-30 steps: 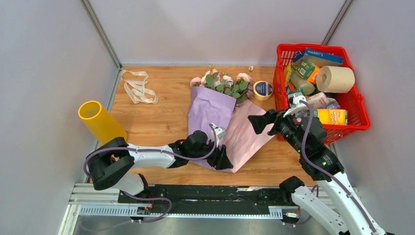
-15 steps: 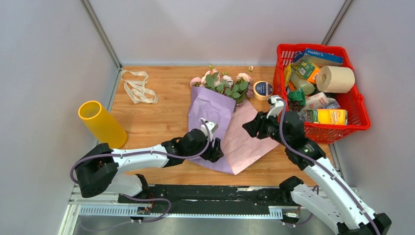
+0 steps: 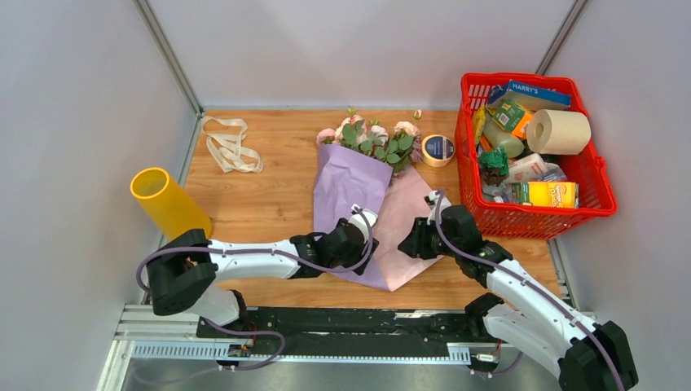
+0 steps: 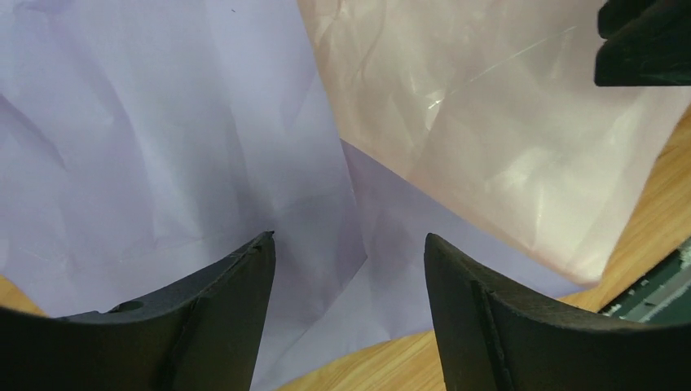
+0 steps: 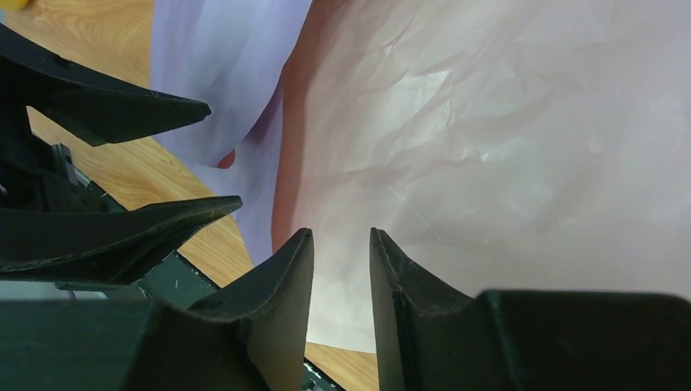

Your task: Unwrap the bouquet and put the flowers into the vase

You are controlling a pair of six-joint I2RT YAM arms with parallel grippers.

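**Top external view: both grippers at the near edge of the opened wrap**

You see the bouquet [image 3: 352,175], a cone of lilac-purple wrapping paper, lying mid-way across the wooden table [image 3: 261,204]. Its pink and peach flowers with green leaves [image 3: 375,138] point to the far side. The pink inner sheet [image 3: 407,220] spreads out to the right.

Your left gripper [image 4: 349,236] hangs over the lilac paper's near edge, jaws wide apart and holding nothing. Your right gripper [image 5: 342,232] sits at the pink sheet's right edge, jaws at a narrow gap; you cannot tell whether paper is pinched.

The yellow translucent plastic tube vase [image 3: 167,202] is at the table's left edge, well apart from the bouquet, with wood showing between. The red plastic basket [image 3: 466,163] stands just beside the pink sheet.
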